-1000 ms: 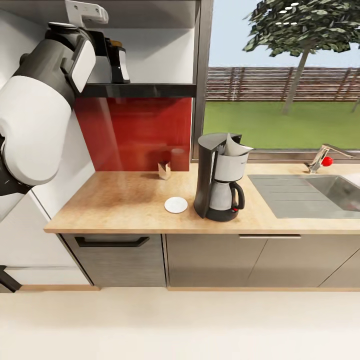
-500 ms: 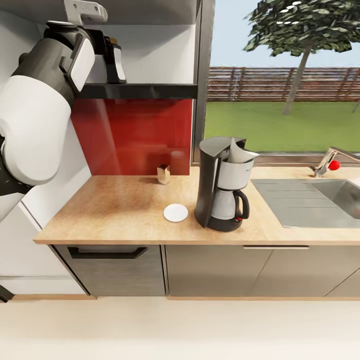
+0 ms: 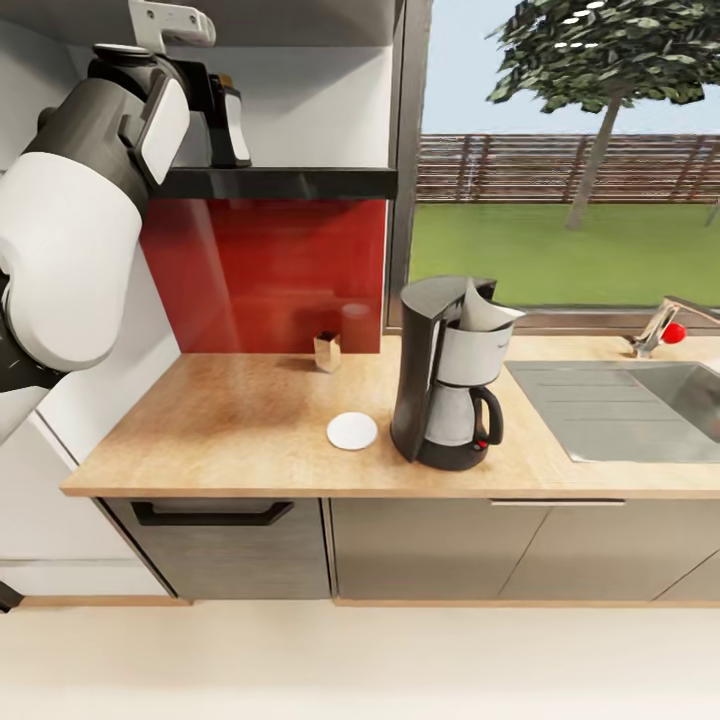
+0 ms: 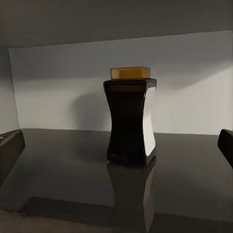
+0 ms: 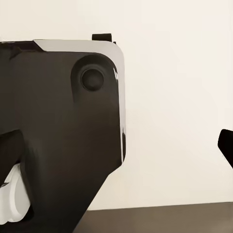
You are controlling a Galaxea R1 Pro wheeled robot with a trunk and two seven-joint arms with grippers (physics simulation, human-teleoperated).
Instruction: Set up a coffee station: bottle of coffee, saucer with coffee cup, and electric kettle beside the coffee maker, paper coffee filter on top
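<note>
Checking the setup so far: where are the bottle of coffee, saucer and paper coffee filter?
bottle of coffee (image 4: pixel 130 121): left wrist view, dark waist.
saucer (image 3: pixel 352 431): head view, plate centre.
paper coffee filter (image 3: pixel 487 310): head view, white cone.

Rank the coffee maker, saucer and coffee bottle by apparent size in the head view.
1. Coffee maker
2. Coffee bottle, partly hidden by the arm and farther from the camera, so unsure against the saucer
3. Saucer

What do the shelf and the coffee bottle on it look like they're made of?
The kitchen shelf looks like glossy black lacquer or glass: it mirrors the bottle standing on it. The bottle of coffee seems to be dark glass or shiny plastic, going by the sheen on its sides. Its tan cap looks matte, perhaps wood or plastic.
</note>
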